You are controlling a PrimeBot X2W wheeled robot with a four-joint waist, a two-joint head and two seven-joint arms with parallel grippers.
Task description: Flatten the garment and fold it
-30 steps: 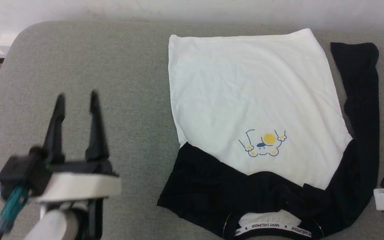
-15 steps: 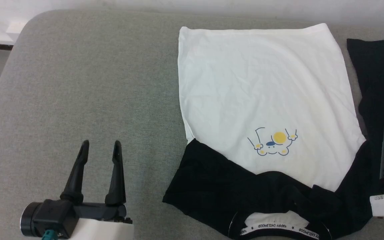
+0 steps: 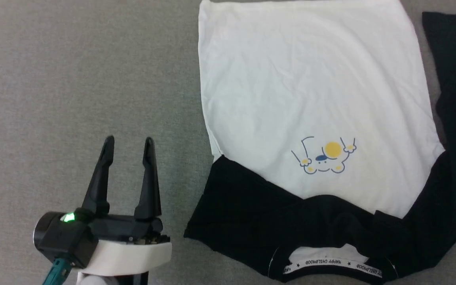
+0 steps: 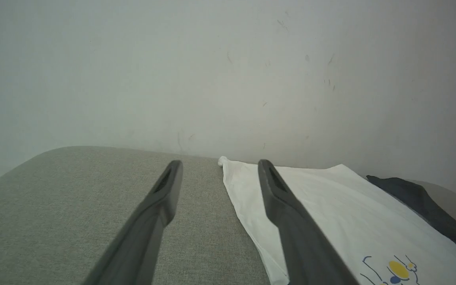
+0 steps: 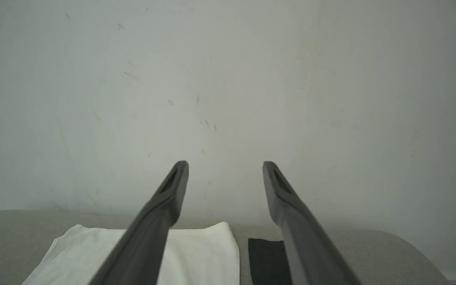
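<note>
- The garment (image 3: 311, 79) is found spread on the grey padded surface (image 3: 73, 79), from the middle of the head view towards 3 o'clock, with the hem at 12 o'clock and the collar (image 3: 331, 264) at 5 o'clock
- The white body is seen mostly flat, with soft creases only, and the chest print (image 3: 325, 156) faces up
- One black sleeve (image 3: 453, 118) is laid along the 3 o'clock edge; the other sleeve (image 3: 244, 206) is gathered in a heap at 6 o'clock beside the collar, and its cuff cannot be made out
- The left gripper (image 3: 129, 139) is held at 7 o'clock over the bare surface, near the heap but apart from it; its fingers are spread wide and nothing is between them
- The right gripper (image 5: 225, 164) is seen in its own wrist view with fingers also spread and empty, pointed towards the wall (image 5: 228, 79)
- The step in hand is judged to be the flattening, not yet the folding: the gathered sleeve is to be drawn out first
- It is advised that only the top layer of black cloth is pinched, at its edge towards 7 o'clock, and pulled low and slowly towards 9 o'clock, so that the white body is not dragged along
- A deep pinch is to be avoided, because the padding could be caught together with the cloth
</note>
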